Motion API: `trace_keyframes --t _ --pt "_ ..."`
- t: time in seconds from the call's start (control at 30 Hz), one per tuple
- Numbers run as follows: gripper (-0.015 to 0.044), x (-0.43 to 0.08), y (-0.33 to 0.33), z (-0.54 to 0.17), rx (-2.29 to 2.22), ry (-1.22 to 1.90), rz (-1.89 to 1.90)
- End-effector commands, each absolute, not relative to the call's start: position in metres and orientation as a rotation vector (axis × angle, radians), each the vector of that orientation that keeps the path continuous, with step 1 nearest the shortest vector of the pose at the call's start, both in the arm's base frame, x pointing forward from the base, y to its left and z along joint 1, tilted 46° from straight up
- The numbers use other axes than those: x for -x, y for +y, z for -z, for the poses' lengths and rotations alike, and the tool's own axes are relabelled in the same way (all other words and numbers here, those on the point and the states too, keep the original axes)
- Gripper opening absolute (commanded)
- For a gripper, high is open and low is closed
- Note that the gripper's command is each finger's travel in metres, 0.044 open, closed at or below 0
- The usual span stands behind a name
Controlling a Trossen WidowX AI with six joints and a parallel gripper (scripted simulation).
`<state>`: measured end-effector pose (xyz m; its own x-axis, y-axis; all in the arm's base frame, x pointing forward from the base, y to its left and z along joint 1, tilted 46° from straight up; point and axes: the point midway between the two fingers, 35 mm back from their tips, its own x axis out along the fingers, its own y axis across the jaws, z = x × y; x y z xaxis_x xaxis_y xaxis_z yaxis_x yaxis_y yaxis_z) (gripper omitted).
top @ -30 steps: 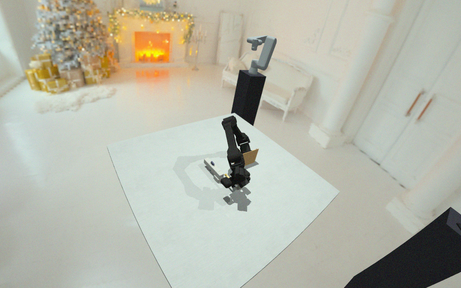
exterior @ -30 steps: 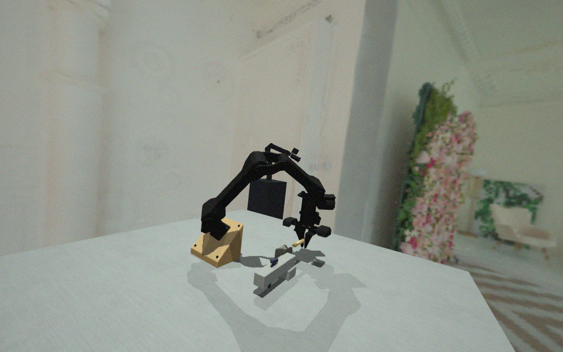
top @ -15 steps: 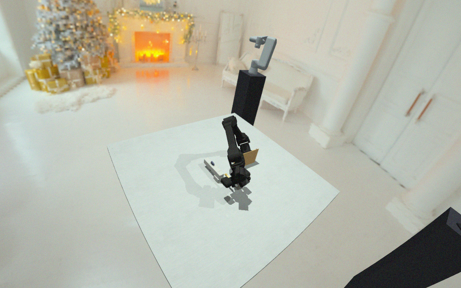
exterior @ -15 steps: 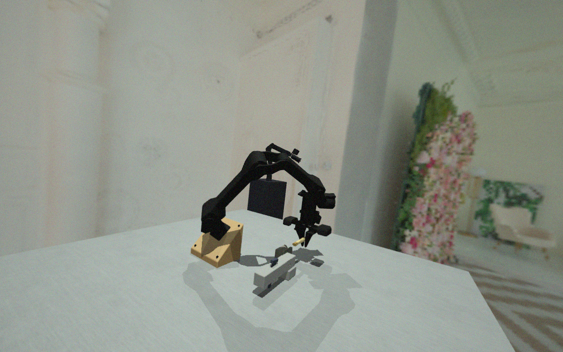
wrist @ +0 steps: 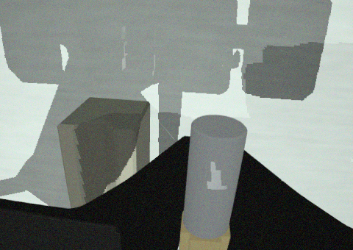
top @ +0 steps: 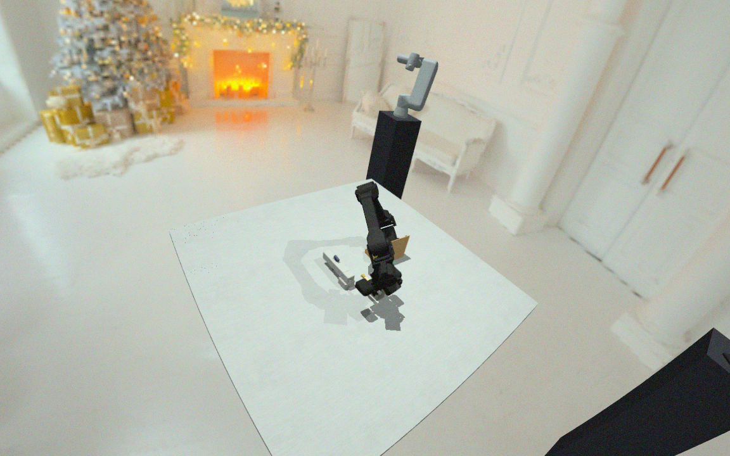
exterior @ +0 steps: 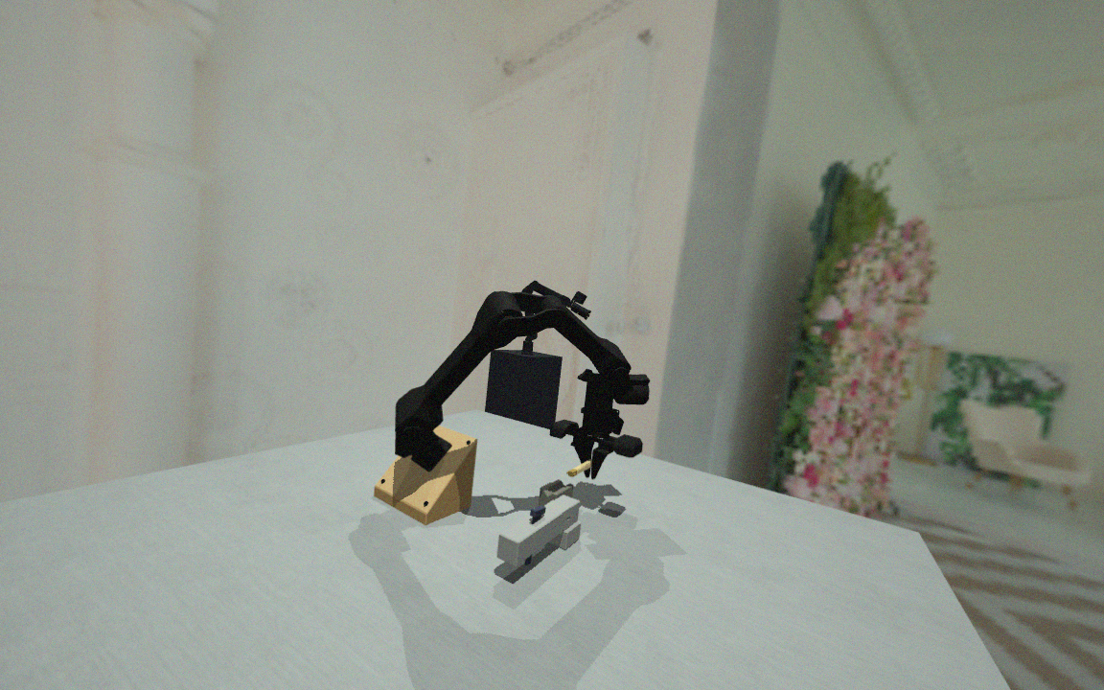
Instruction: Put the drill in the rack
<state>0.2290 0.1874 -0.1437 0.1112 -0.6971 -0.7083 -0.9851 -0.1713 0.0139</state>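
My gripper point(exterior: 591, 470) point(wrist: 206, 148) is shut on the drill point(top: 364, 277) point(exterior: 577, 469) point(wrist: 211, 206), which has a grey cylindrical end and a yellow section. The drill is raised above the table, outside the long pale grey housing point(top: 336, 268) point(exterior: 527, 535). The dark blue key point(top: 336, 258) point(exterior: 537, 514) is on top of the housing. A small grey-beige block with a hollow point(exterior: 556, 490) point(wrist: 143, 132), apparently the rack, stands low beside the housing; in the wrist view it is left of the drill. In the top view the arm hides my fingertips and most of this block.
The arm's tan wedge base point(top: 400, 248) point(exterior: 453, 484) stands on the white table point(top: 300, 396) point(exterior: 195, 600) behind the work area. Black pedestals point(top: 393, 150) point(exterior: 523, 385) with other arms stand beyond the table. Arm shadows fall around the housing and block.
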Motion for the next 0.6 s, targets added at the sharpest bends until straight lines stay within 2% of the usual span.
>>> trace_keyframes --t 0.0,0.57 --pt "0.0 -0.221 0.186 0.145 1.923 1.641 -0.813" --pt "0.0 -0.196 0.186 0.15 1.922 1.641 -0.816"
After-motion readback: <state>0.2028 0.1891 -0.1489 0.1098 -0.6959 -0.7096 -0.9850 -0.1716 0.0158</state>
